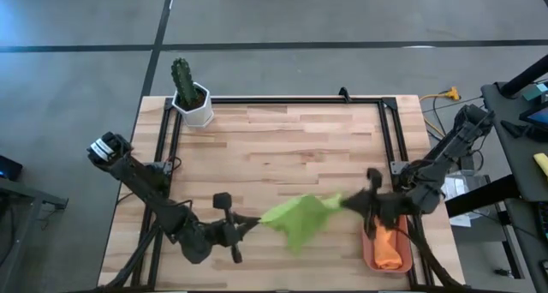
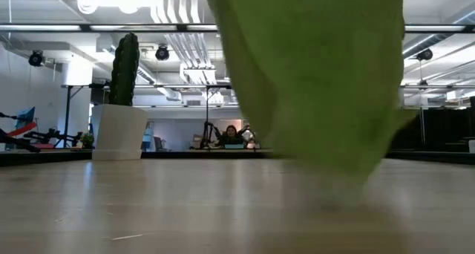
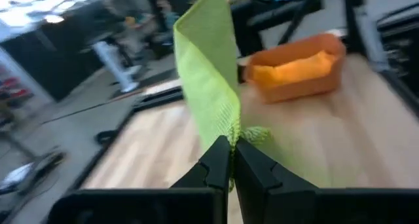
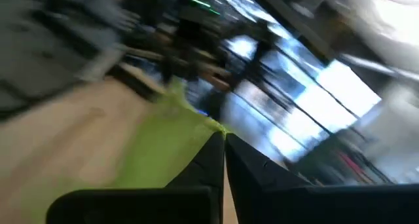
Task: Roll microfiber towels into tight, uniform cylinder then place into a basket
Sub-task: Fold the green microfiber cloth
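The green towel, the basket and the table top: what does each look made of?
Green towel: soft matte cloth, likely microfiber; it drapes and creases, with a frayed edge.
Basket: smooth orange-brown, probably plastic; rigid rounded walls.
Table top: pale wood strips with visible grain, lightly sheened.

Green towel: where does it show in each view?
High: green towel low centre, stretched between both grippers.
Low: hangs large, centre-right.
Left wrist: rises from the shut fingers.
Right wrist: spreads from the shut fingers.
Shared landmark: cactus pot, high and low only.
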